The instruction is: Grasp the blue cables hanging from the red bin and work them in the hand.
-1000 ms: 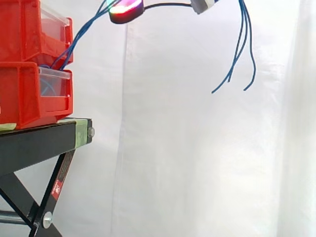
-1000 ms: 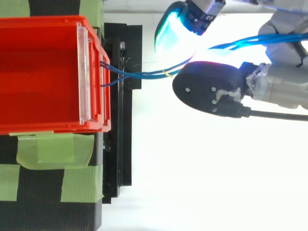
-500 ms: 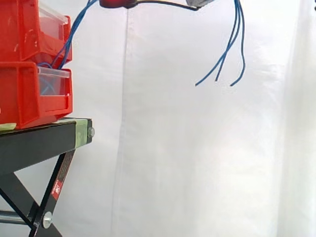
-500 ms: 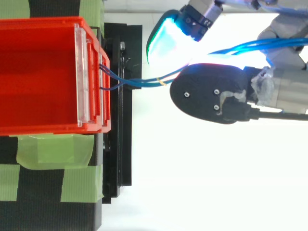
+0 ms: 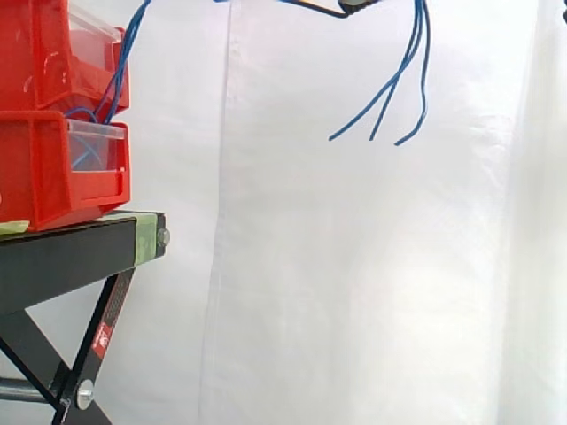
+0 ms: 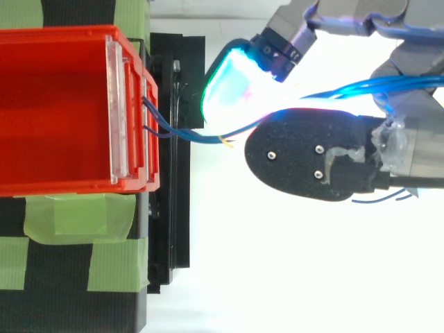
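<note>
Top view: we log the hand [image 6: 305,156] just off the front of the red bin [image 6: 62,31], its fingers [image 6: 232,78] closed on the cables [image 6: 187,134]. One pad glows cyan-green and a dark-backed pad sits opposite it, with the blue strands pinched between them. From the bin's clear front panel [image 6: 116,104] the cables run across the gap into that pinch, then carry on past it toward the right edge. Thin loose ends show below the hand. Side view: two bins are stacked on the black surface [image 5: 71,252]. The cables rise from the lower bin [image 5: 35,168], pass the upper bin [image 5: 35,53] and leave the top edge. Their free ends hang in front of the white curtain [image 5: 310,266], well apart from the bins. Green tape [image 6: 76,215] lies on the surface beside the bin. The leg [image 5: 111,310] carries a red sticker [image 5: 102,336], whose print we cannot read.
</note>
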You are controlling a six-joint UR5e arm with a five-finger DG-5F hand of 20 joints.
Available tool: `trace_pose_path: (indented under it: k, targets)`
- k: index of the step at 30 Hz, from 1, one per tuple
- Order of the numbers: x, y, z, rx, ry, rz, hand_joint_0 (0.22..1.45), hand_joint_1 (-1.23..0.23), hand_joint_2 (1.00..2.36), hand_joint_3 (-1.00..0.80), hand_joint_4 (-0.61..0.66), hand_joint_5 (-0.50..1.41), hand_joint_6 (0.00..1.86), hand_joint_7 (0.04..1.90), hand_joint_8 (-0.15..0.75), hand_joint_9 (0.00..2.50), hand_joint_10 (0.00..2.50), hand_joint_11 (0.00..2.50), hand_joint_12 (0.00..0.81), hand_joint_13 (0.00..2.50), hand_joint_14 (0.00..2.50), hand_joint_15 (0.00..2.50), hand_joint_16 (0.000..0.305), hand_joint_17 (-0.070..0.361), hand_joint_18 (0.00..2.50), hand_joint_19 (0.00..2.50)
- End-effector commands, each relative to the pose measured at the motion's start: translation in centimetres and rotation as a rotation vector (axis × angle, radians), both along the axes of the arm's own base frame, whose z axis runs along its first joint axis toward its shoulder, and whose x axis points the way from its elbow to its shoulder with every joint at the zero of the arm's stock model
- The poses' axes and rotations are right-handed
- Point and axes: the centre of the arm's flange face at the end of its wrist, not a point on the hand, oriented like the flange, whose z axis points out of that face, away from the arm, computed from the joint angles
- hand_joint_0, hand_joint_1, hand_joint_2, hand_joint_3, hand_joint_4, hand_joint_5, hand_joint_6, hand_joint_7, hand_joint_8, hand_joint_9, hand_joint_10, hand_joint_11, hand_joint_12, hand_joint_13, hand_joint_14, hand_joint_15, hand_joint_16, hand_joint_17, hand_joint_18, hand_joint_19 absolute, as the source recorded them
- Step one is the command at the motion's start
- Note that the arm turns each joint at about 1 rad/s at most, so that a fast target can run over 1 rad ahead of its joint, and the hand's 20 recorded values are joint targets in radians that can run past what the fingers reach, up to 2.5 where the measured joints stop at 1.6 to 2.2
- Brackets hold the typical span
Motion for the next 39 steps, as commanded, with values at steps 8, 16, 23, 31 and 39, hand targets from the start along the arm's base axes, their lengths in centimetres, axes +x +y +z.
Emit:
trace_pose_path:
  k: [8, 16, 23, 31, 39]
  targets:
    - [-0.09, 0.34, -0.02, 0.077, -0.038, 0.008, 1.31, -0.66, 1.02, 0.35, 0.28, 0.38, 0.02, 1.09, 0.455, 1.81, 2.50, 2.50, 0.533, 1.89, 2.50, 1.40, 0.203, 0.153, 2.50, 0.76]
    - [-0.02, 0.37, -0.03, 0.131, -0.068, 0.009, 1.36, -0.66, 1.02, 0.36, 0.25, 0.39, 0.02, 1.09, 0.455, 1.81, 2.50, 2.50, 0.533, 1.89, 2.50, 1.40, 0.203, 0.153, 2.50, 0.76]
    - [-0.05, 0.37, -0.11, 0.147, -0.075, 0.011, 1.38, -0.67, 1.02, 0.40, 0.22, 0.41, 0.02, 1.10, 0.455, 1.81, 2.50, 2.50, 0.533, 1.89, 2.50, 1.40, 0.203, 0.153, 2.50, 0.76]
    - [-0.11, 0.35, 0.01, 0.176, -0.090, 0.011, 1.40, -0.67, 1.02, 0.43, 0.19, 0.46, 0.02, 1.10, 0.455, 1.81, 2.50, 2.50, 0.533, 1.89, 2.50, 1.40, 0.203, 0.153, 2.50, 0.76]
    - [-0.15, 0.42, -0.18, 0.246, -0.122, 0.011, 1.31, -0.69, 1.02, 0.28, 0.22, 0.42, 0.02, 1.11, 0.455, 1.81, 2.50, 2.50, 0.533, 1.89, 2.50, 1.40, 0.203, 0.153, 2.50, 0.76]
